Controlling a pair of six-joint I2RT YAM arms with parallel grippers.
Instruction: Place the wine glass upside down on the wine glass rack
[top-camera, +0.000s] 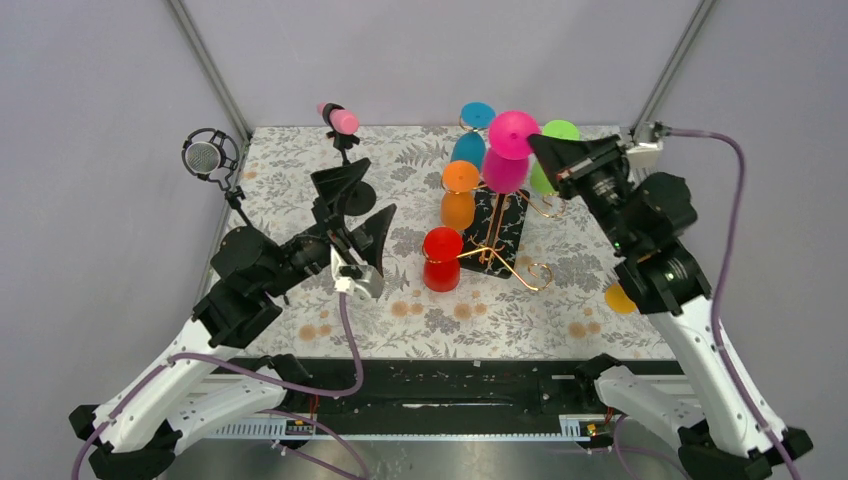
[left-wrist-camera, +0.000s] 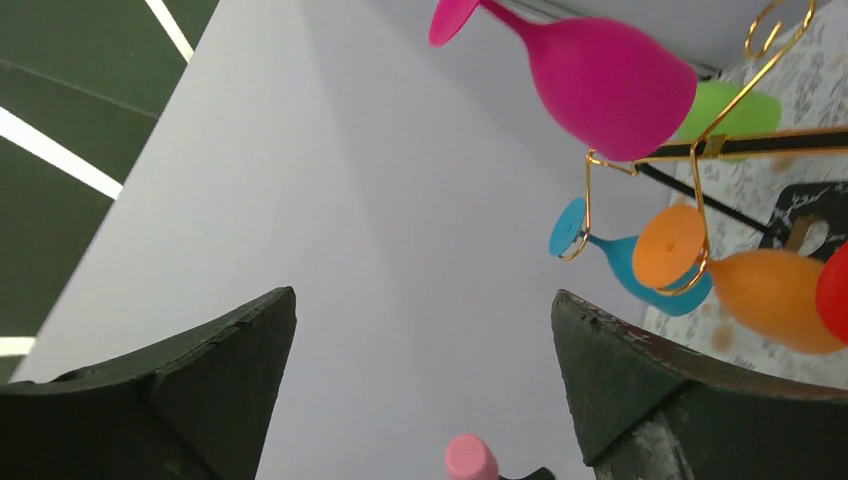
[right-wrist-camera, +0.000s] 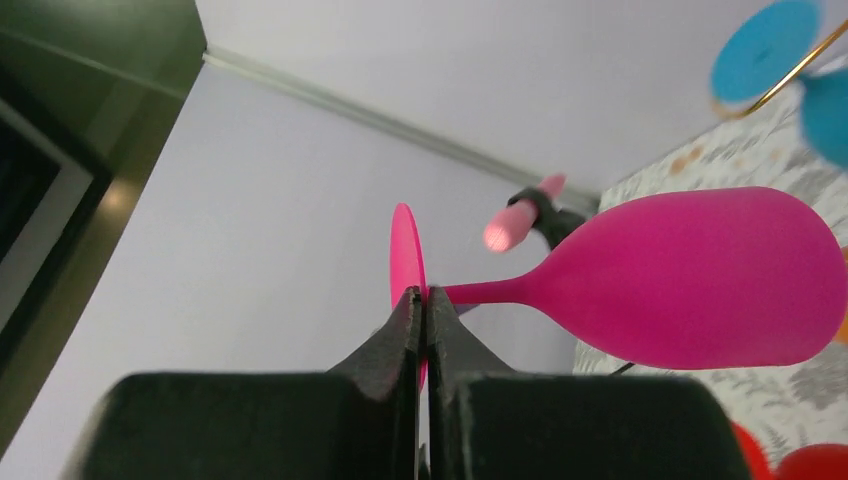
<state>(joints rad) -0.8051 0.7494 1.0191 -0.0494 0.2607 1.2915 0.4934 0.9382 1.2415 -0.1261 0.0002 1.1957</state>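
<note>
On your far left a pale grey wall (top-camera: 90, 200) closes the room, and a metal frame post (top-camera: 208, 65) slants down to the back left corner of the table (top-camera: 560, 320), which is covered by a white cloth with a grey and tan floral print. A silver mesh microphone (top-camera: 204, 157) stands at that left edge, and a pink-tipped microphone (top-camera: 340, 118) stands at the back edge beside it. Your left gripper (top-camera: 378, 186) hovers over the cloth left of centre, its fingers spread wide with nothing between them; its wrist camera shows bare wall and the pink microphone tip in the gap. To its right a red glass (top-camera: 441, 258) hangs foot-up on the wine glass rack (top-camera: 505, 225), whose black speckled base lies near the middle of the table under curling gold wire arms. An orange glass (top-camera: 459, 195) and a blue glass (top-camera: 468, 148) hang foot-up on the rack's left side. The magenta wine glass (top-camera: 507, 168) is over the rack's middle, foot up and bowl down, with a green glass (top-camera: 558, 132) behind it; you cannot tell whether it rests on the wire. Your right gripper (top-camera: 532, 142) reaches in from the right, its fingers pressed together on the thin rim of that glass's foot. Past it, a second frame post (top-camera: 676, 60) and the right wall (top-camera: 790, 120) close the room.
</note>
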